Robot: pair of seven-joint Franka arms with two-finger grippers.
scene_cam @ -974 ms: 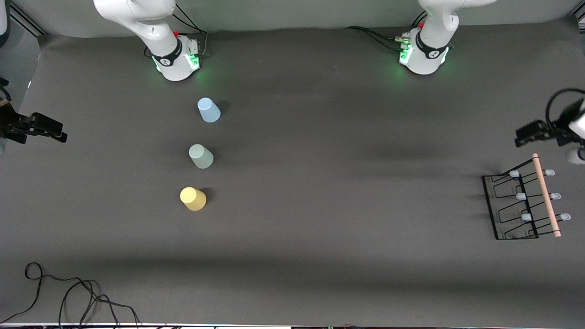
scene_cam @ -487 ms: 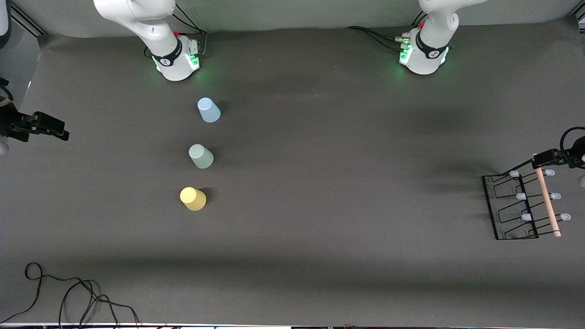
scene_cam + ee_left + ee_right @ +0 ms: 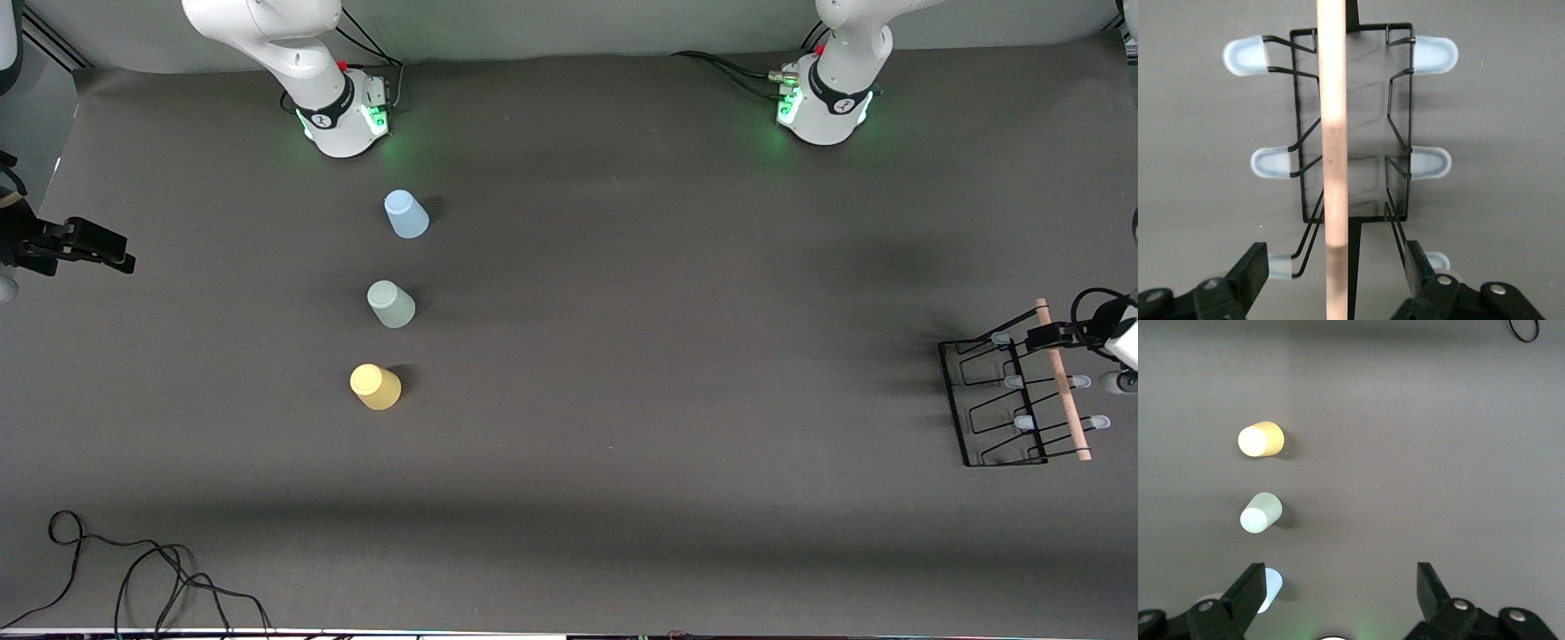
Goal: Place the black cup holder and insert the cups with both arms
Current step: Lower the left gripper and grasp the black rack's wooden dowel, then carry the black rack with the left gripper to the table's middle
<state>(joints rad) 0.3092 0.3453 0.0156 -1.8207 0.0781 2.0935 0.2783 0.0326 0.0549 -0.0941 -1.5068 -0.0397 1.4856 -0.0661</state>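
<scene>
The big dark grey worktop [image 3: 622, 373] fills the view. The two white arms stand at its top edge on green-lit bases, the right arm [image 3: 293, 53] at one end and the left arm [image 3: 845, 53] at the other. The black cup holder [image 3: 996, 409] stands on the worktop at the left arm's end, near the edge. It is a black wire rack with a light wooden rod handle [image 3: 1333, 160] on top and pale-tipped pegs [image 3: 1431, 55] sticking out on both sides. The left gripper [image 3: 1331, 270] is down at the holder, with one of its fingers [image 3: 1251, 267] on each side of the rod. The fingers are open, with a gap between each one and the rod, so they are not gripping it. The right gripper [image 3: 1338, 587] waits up in the air at the right arm's end of the worktop, and its fingers [image 3: 1248, 590] are wide open with nothing in them. Three cups stand upside down in a row in front of the right arm's base. The light blue cup [image 3: 405, 214] is closest to the base, the pale grey-green cup [image 3: 390, 304] is in the middle, and the yellow cup [image 3: 374, 386] is nearest the front camera. A thin black cable [image 3: 133, 569] lies in loops at the worktop's front corner on the right arm's end.
</scene>
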